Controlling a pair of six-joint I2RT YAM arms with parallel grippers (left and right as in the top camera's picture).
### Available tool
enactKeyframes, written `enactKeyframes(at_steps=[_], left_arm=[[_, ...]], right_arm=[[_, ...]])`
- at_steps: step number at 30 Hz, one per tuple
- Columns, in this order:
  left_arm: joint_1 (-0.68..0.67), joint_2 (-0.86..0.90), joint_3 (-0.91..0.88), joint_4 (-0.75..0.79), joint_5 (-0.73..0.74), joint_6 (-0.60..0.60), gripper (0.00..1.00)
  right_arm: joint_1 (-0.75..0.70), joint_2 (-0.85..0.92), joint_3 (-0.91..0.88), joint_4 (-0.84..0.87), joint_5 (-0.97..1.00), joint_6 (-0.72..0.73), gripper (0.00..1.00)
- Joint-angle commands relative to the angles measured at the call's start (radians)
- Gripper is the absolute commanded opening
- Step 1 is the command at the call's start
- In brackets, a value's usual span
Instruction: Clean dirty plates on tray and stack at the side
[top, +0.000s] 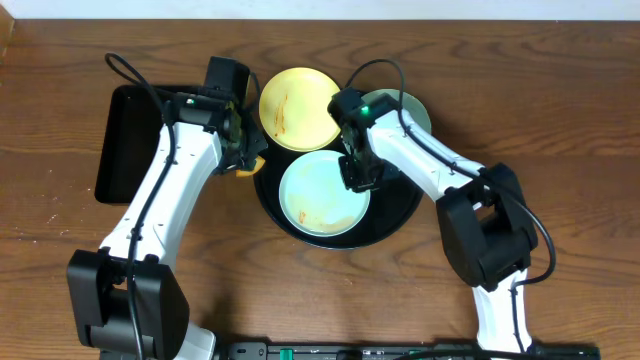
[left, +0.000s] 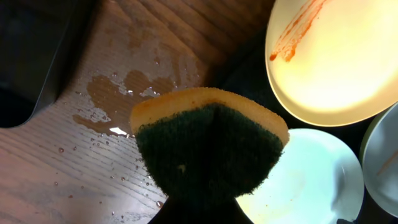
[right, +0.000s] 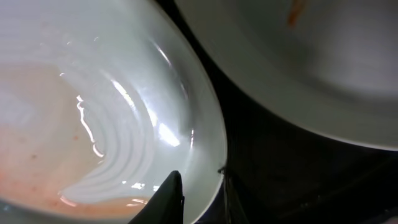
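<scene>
The round black tray holds three plates. The pale yellow plate with an orange smear is at its back left. A mint-blue plate with faint brown smears is at the front. A second mint-blue plate at the back right is mostly hidden by my right arm. My left gripper is shut on a yellow-and-green sponge at the tray's left edge. My right gripper is open around the right rim of the front mint-blue plate, one finger inside and one outside.
A rectangular black tray lies at the left. A wet patch with droplets is on the wooden table between it and the round tray. In the right wrist view another smeared plate lies close beside the rim between my open fingers.
</scene>
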Motion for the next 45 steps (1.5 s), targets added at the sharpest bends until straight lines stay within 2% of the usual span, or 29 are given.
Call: enactKeyframes(at_steps=[1,8,11,16,18,26,37,45], left_arm=[[0.001,0.002,0.007,-0.003,-0.015,0.014,0.08],[0.001,0.002,0.006,-0.003,-0.015,0.014,0.08],[0.001,0.002,0.006,-0.003,-0.015,0.014,0.08],[0.001,0.002,0.006,-0.003,-0.015,0.014,0.08],[0.001,0.002,0.006,-0.002,-0.015,0.014,0.08],[0.001,0.002,0.006,-0.003,-0.015,0.014,0.08],[0.001,0.002,0.006,-0.002,-0.015,0.014,0.08],[0.001,0.002,0.006,-0.003,-0.015,0.014,0.08]], right_arm=[[0.016,0.041,0.008,0.011,0.063,0.033,0.21],[0.017,0.042,-0.012,0.065,0.064,0.034,0.23],[0.017,0.042,-0.038,0.087,0.064,0.05,0.2],[0.017,0.042,-0.05,0.099,0.064,0.059,0.11],[0.017,0.042,-0.05,0.099,0.064,0.059,0.01],[0.017,0.027,-0.05,0.097,0.051,0.046,0.01],[0.003,-0.141,-0.05,0.085,-0.005,-0.025,0.01],[-0.017,-0.172,-0.05,0.058,-0.007,-0.034,0.01]])
